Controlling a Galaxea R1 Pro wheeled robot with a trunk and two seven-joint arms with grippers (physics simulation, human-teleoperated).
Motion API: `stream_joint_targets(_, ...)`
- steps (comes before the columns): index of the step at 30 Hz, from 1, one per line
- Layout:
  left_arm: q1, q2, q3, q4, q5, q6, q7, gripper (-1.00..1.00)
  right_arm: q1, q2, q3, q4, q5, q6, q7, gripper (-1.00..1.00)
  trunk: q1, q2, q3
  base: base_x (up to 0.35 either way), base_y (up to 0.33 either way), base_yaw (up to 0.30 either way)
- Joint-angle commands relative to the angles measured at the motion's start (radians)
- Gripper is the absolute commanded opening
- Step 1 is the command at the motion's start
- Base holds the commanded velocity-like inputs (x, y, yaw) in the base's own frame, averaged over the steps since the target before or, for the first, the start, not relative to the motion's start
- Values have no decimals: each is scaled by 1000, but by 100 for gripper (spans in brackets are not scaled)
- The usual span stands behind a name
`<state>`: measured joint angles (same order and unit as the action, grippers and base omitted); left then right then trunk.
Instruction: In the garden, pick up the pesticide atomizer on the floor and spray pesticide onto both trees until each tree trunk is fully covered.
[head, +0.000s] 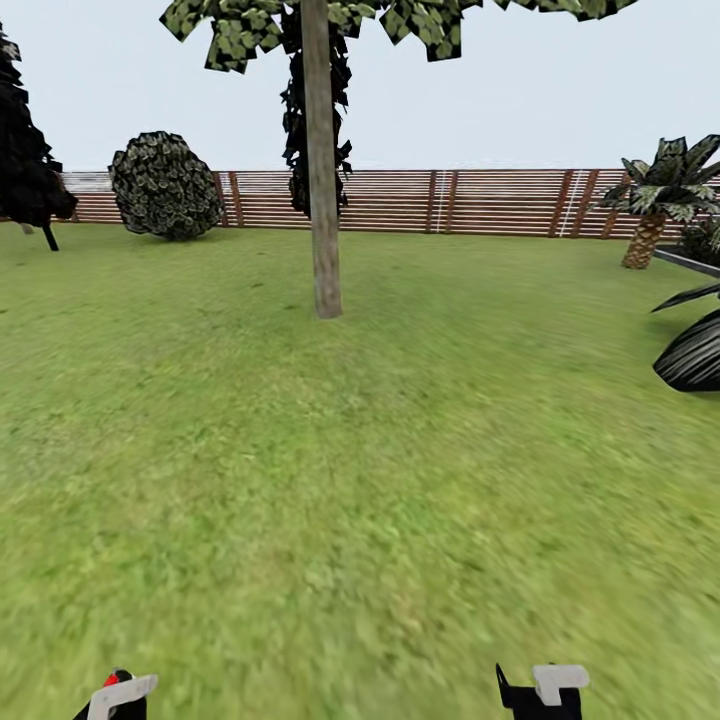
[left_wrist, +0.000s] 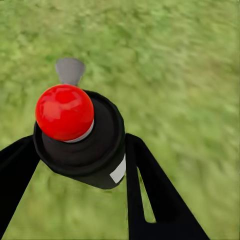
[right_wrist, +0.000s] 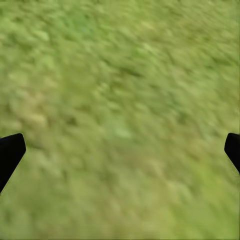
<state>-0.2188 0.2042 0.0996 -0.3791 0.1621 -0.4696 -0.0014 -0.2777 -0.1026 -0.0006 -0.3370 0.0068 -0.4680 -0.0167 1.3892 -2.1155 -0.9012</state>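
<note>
A tall tree with a pale grey-brown trunk (head: 322, 200) stands on the lawn ahead, centre left, its leaves high up. The pesticide atomizer (left_wrist: 82, 135), a near-black bottle with a red top and white label, sits between the black fingers (left_wrist: 150, 190) of my left gripper (left_wrist: 80, 165), which is shut on it. Its red top (head: 113, 679) peeks out at the lower left edge of the head view. My right gripper (right_wrist: 120, 150) hangs open over grass, and its black and white end (head: 545, 690) shows at the bottom right. No white speckles show on the trunk.
A brown slat fence (head: 480, 200) runs across the back. A round bush (head: 165, 185) and a near-black tree (head: 25, 150) stand at the left. A palm (head: 660, 200) and dark striped leaves (head: 690, 350) are at the right. Open grass (head: 350, 480) lies between me and the trunk.
</note>
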Motion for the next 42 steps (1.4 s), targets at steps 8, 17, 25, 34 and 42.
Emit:
stream_joint_targets(8, -1, 0, -1, 3, 5, -3, 3, -100, -1, 0, -1, -2, -1, -3, -2, 100, 0, 0, -1, 338, 0, 0)
stream_joint_targets(17, -1, 1, 0, 4, 5, -3, 3, -100, -1, 0, -1, 0, 0, -3, -2, 100, 0, 0, -1, 338, 0, 0)
stream_joint_targets(25, -1, 1, -1, 3, 5, -3, 3, -100, 0, 0, 0, -1, 0, -4, -2, 100, 0, 0, -1, 338, 0, 0)
stream_joint_targets(34, -1, 1, -1, 3, 5, -3, 3, -100, -1, 0, -1, 0, 0, -4, -2, 100, 0, 0, -1, 338, 0, 0)
stream_joint_targets(42, -1, 1, -1, 3, 5, -3, 3, -100, -1, 0, -1, -2, -1, -4, -2, 100, 0, 0, -1, 338, 0, 0)
